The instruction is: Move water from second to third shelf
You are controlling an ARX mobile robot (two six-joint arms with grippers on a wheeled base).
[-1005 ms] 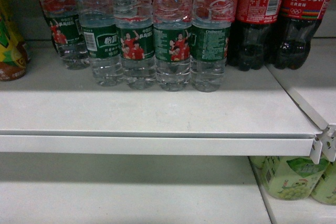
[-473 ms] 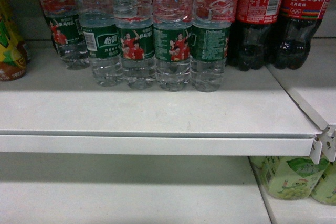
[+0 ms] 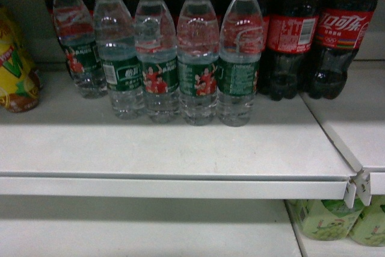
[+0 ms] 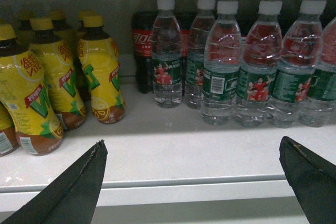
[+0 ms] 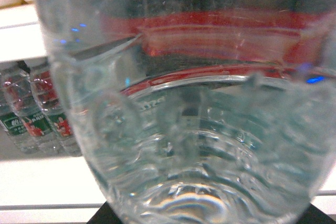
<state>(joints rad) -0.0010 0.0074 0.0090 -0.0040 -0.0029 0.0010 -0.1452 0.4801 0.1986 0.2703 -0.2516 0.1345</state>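
Observation:
Several water bottles (image 3: pixel 198 58) with white caps and green labels stand in a row on the white shelf (image 3: pixel 168 148); neither gripper shows in the head view. The left wrist view has the same bottles (image 4: pixel 220 66) beyond my left gripper (image 4: pixel 192 141), which is open wide and empty in front of the shelf edge (image 4: pixel 199 184). One clear ribbed water bottle (image 5: pixel 189 103) fills the right wrist view, seated between the dark jaws of my right gripper (image 5: pixel 207 216), which is shut on it. More water bottles (image 5: pixel 31 114) stand far behind on the left.
Dark cola bottles (image 3: pixel 289 40) with red labels stand right of the water. Yellow tea bottles (image 3: pixel 15 70) are on the left, several of them (image 4: pixel 100 72) in the left wrist view. Green drink packs (image 3: pixel 325 221) sit on the lower shelf, under a shelf bracket (image 3: pixel 355 188).
The head view has tilted upward: the bottles' white caps now show and the shelf edge sits lower in the frame. The bottles on the shelf have not moved.

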